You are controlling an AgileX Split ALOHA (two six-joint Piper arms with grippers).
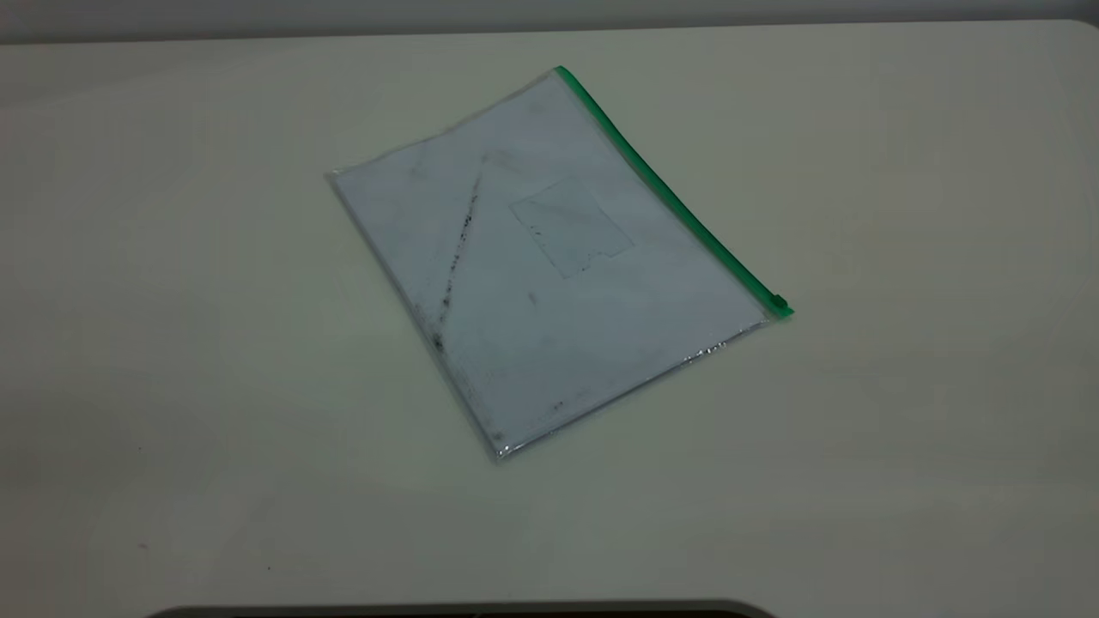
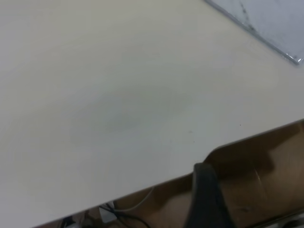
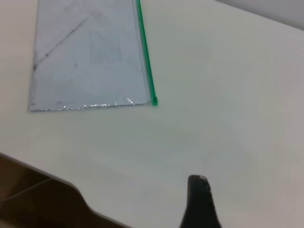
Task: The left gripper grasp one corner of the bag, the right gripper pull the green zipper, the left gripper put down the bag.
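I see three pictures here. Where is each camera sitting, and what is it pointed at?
Exterior view: outside the rig, looking down at the table and the whole bag with its green zipper; no arm shows.
Left wrist view: on the left arm near the table's edge, facing bare tabletop; one dark finger of the left gripper shows, and one bag corner.
Right wrist view: on the right arm, facing the bag's zipper end; one dark finger of the right gripper shows.
All three views share the bag.
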